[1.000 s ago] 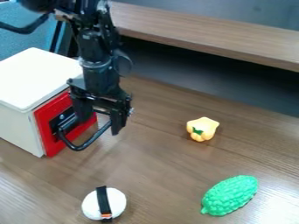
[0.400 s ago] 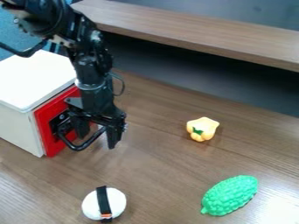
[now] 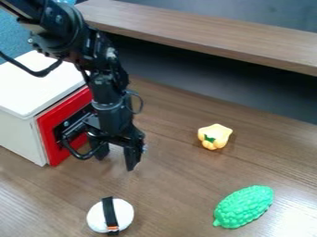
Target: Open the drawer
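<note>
The counter [image 3: 186, 199] is stripy brown wood. At left, the smooth white box [image 3: 31, 97] has its red drawer [image 3: 49, 134] shut. The bent black handle [image 3: 79, 156] is right by the gripper [image 3: 116, 156], which is wide open, holding nothing. Best hook one finger inside, then pull slowly, straight out toward the near right.

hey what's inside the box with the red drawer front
I can't tell: the red front and white top hide its inside. Outside, a black handle shows on the front, near the gripper.
</note>
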Controlling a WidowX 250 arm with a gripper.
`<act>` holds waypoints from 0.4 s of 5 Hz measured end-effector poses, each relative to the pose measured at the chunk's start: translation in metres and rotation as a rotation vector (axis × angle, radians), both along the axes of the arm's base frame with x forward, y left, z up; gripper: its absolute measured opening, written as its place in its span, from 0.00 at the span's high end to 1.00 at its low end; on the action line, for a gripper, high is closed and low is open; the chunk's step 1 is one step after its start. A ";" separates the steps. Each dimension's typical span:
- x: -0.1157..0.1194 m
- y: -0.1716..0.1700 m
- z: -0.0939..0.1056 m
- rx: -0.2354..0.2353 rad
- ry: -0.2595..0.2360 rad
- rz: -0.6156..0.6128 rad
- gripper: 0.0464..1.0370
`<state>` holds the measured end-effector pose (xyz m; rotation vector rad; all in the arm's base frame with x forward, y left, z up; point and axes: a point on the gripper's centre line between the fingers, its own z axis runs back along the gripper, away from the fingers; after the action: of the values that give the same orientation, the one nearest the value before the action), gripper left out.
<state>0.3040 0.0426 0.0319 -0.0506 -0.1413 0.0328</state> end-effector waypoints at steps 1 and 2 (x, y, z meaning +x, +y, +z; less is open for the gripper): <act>0.000 -0.032 0.006 -0.003 -0.013 -0.081 0.04; -0.005 -0.055 0.011 0.008 -0.018 -0.138 0.04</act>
<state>0.2991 -0.0125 0.0427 -0.0525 -0.1560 -0.1058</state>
